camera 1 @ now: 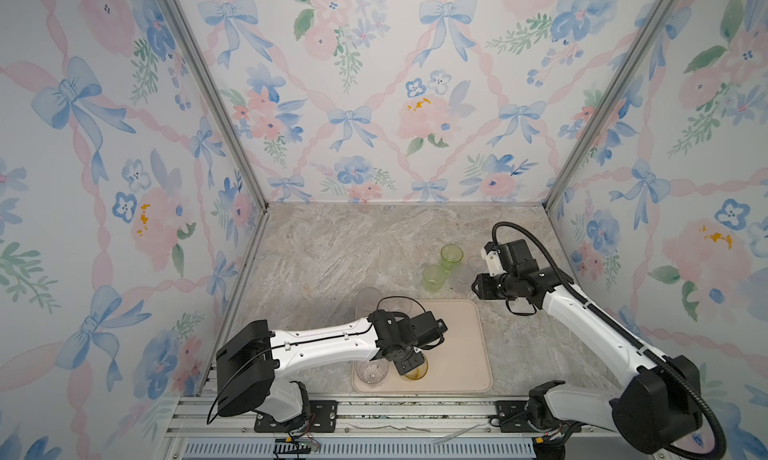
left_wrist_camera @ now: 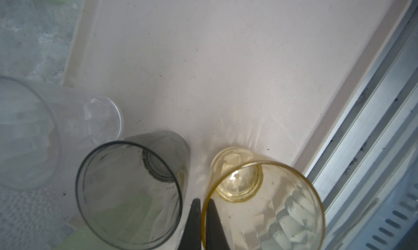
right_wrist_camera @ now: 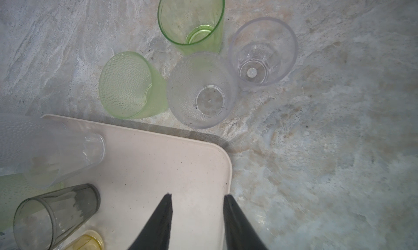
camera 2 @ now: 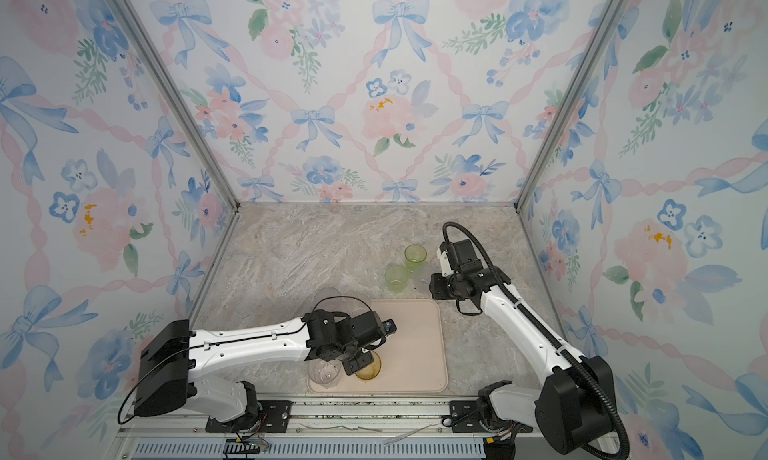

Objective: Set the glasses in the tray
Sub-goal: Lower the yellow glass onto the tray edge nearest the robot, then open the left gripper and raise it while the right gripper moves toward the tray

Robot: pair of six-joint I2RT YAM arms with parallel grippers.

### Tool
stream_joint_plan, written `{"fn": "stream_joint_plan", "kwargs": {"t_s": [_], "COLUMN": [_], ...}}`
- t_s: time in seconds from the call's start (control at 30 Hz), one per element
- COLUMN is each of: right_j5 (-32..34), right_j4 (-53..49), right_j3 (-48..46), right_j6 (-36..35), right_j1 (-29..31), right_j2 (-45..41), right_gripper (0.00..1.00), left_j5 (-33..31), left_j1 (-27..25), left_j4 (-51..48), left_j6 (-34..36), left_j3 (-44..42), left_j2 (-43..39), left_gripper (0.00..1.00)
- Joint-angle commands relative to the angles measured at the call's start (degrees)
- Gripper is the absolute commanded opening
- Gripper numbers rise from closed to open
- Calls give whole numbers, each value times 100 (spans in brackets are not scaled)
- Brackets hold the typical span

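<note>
We find the left tool (left_wrist_camera: 205,221) closed on the rim wall of the amber glass (left_wrist_camera: 264,206), one finger inside the rim and one outside. The amber glass stands upright on the tray (left_wrist_camera: 203,56), close to the tray's near long edge; whether its base bears fully on the tray floor we cannot tell. The grey glass (left_wrist_camera: 129,192) stands upright just beside it on the tray, with a narrow gap between the two; the frosted glass (left_wrist_camera: 67,124) stands next beyond the grey glass, also on the tray. In a top view we see a clear glass (camera 1: 372,370) upright in the tray's near left corner. The right tool (right_wrist_camera: 199,215) hangs above the tray's far right corner with its fingers spread apart and nothing between them. Four glasses stand upright in a tight cluster on the tabletop (right_wrist_camera: 316,147) beyond that corner: the smooth green glass (right_wrist_camera: 192,18); the dimpled green glass (right_wrist_camera: 129,86); the dimpled clear glass (right_wrist_camera: 201,90), set between the dimpled green glass and the smooth clear glass (right_wrist_camera: 262,52). We cannot tell whether their walls touch.
</note>
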Motion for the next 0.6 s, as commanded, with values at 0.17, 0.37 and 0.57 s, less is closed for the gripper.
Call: {"fn": "stream_joint_plan", "kwargs": {"t_s": [0.17,0.37,0.57], "right_j5": [22,70,55], "right_j4": [-252,-310,-573], "right_j3": [283,255,276], "right_j6": [2,45,32], "right_j1": [414,614,842], "right_j2": [265,290,309], "right_gripper": [41,41,41], "left_j5": [61,81,14], "left_j1": [41,39,30], "left_j4": [-53,-52,-55], "left_j6": [1,23,80], "left_j3": [-119,-119,30], "left_j2": [-283,-426,-590], "left_gripper": [16,21,22]}}
